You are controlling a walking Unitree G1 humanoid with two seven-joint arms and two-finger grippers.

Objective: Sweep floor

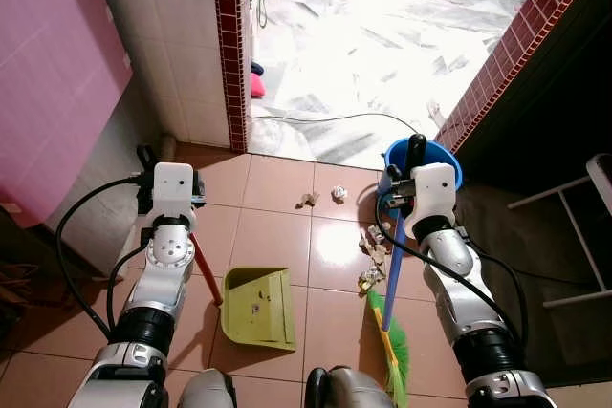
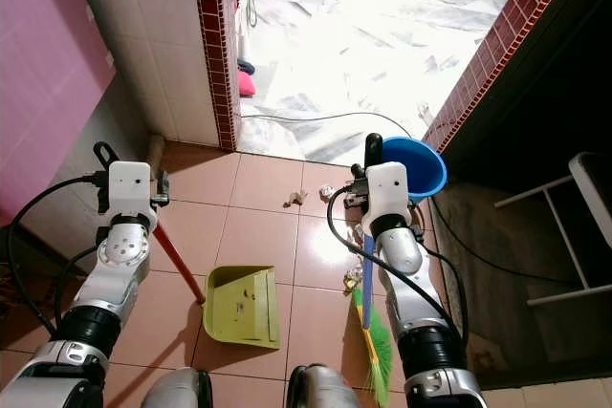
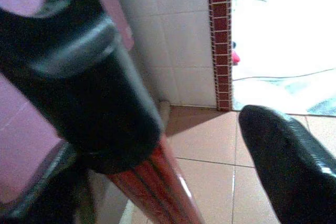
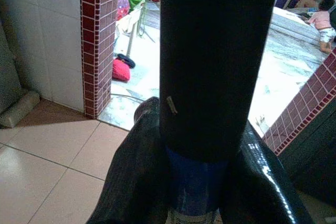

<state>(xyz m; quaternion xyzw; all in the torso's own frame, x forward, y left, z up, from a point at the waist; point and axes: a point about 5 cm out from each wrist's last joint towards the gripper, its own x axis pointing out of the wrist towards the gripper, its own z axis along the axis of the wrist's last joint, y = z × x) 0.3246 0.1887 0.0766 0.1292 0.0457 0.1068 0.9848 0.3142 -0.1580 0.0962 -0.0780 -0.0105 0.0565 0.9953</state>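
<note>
Legible markings: none.
You will find no readable text, label, brand, number or sign on any surface or object in these views.

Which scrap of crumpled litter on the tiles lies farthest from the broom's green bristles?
The brownish scrap, the one furthest toward the dustpan's side. The white ball lies beside it, nearer the blue bucket; the remaining litter clusters by the broom.
</note>
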